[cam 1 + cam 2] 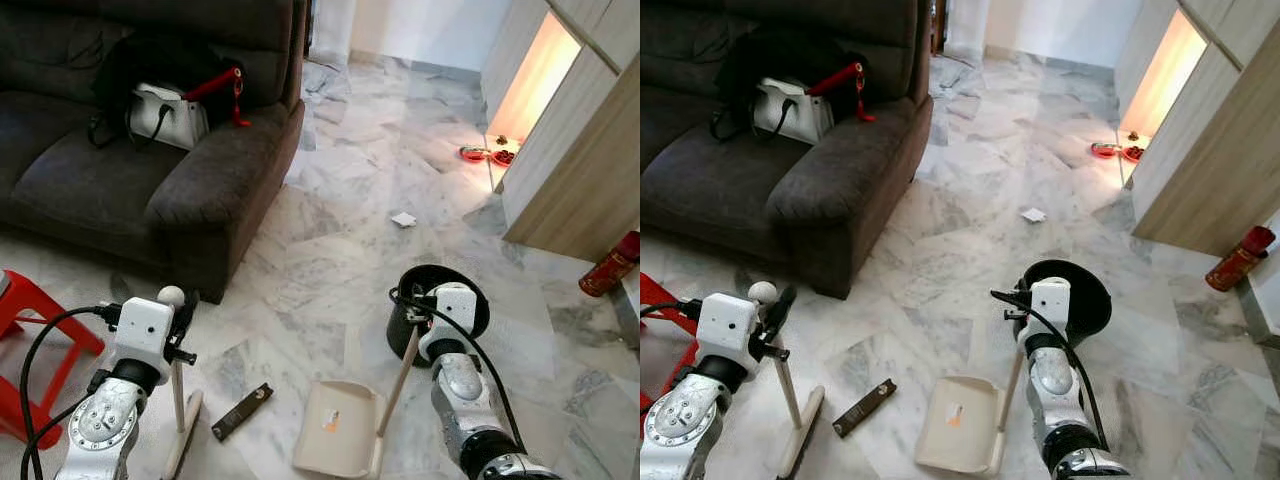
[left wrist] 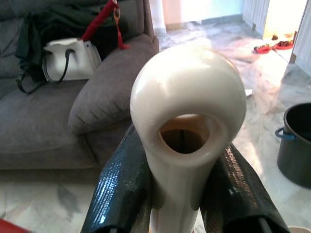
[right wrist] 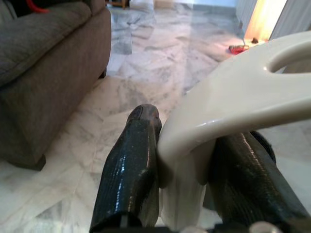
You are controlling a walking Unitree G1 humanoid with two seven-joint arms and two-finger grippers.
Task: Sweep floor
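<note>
Two claws share the work: left claw [image 1: 178, 300] clamps the broom handle [image 2: 187, 121], right claw [image 3: 187, 160] clamps the dustpan handle [image 1: 400, 385], keeping the dustpan [image 1: 335, 440] ready to catch the paper scrap [image 1: 403, 219].

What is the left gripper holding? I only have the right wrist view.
Observer: The left gripper is shut on the cream broom handle, just under its looped end.
Operator: Any debris to sweep?
Observer: A white paper scrap lies on the marble floor, ahead of the black bucket.
Operator: Where's the pan end of my dustpan?
Observer: The dustpan rests on the floor below the right gripper. A dark flat bar lies between it and the broom head.
</note>
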